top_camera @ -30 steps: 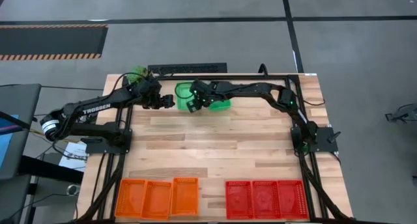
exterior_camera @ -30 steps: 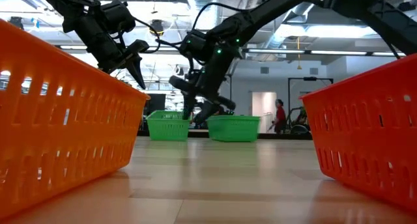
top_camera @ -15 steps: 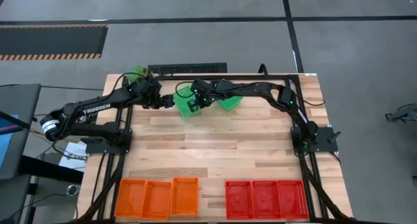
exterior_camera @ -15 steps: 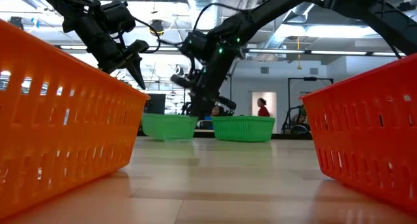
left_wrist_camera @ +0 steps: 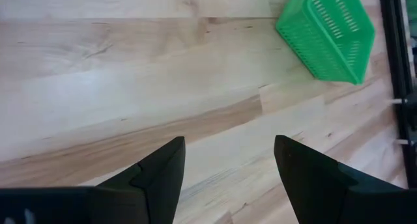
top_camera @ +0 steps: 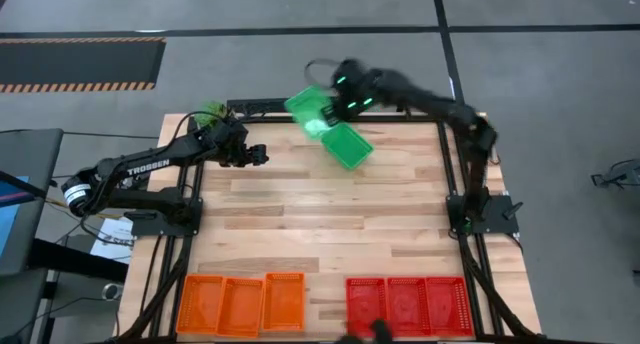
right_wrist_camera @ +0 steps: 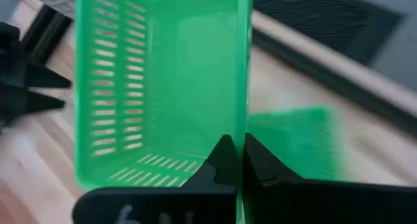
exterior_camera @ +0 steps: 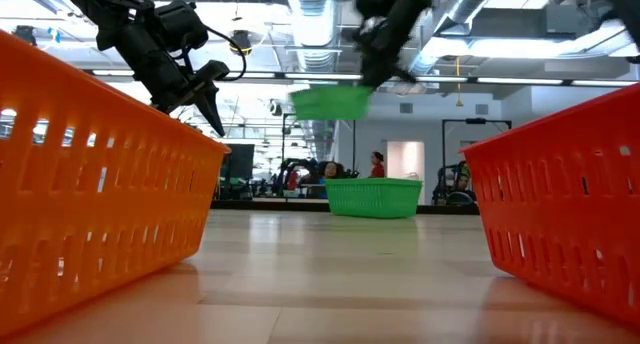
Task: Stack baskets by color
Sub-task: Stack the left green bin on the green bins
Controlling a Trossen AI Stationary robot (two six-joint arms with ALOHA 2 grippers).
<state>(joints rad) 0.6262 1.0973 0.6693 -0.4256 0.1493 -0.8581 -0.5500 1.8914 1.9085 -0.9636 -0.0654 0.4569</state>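
Note:
My right gripper (top_camera: 330, 106) is shut on a green basket (top_camera: 306, 108) and holds it in the air above the table's far edge; in the low view that basket (exterior_camera: 330, 102) hangs well above the wood. A second green basket (top_camera: 349, 144) rests on its bottom on the table just below it, and also shows as the green basket (left_wrist_camera: 329, 32) in the left wrist view. My left gripper (top_camera: 256, 154) hovers open at the far left, with nothing between its fingers (left_wrist_camera: 166, 175). Three orange baskets (top_camera: 240, 304) and three red baskets (top_camera: 406, 305) stand in rows at the near edge. My right gripper pinches one side wall (right_wrist_camera: 245, 129) of the green basket, close to a corner, with one finger (right_wrist_camera: 223, 160) inside and the other outside. The fingers slant down onto the rim from above. The basket hangs below them, open side up, clear of the table.
A green plant (top_camera: 208, 114) sits at the far left corner behind my left arm. A black frame rail (top_camera: 290, 105) runs along the far edge. In the low view an orange basket (exterior_camera: 100, 204) and a red one (exterior_camera: 570, 204) flank bare wood in the table's middle.
My right gripper has shut on the green basket's wall and swung quickly up and toward the table's far edge. The basket went from resting on the table to tipped, then lifted clear. The second green basket stays on the table. My left arm has kept still.

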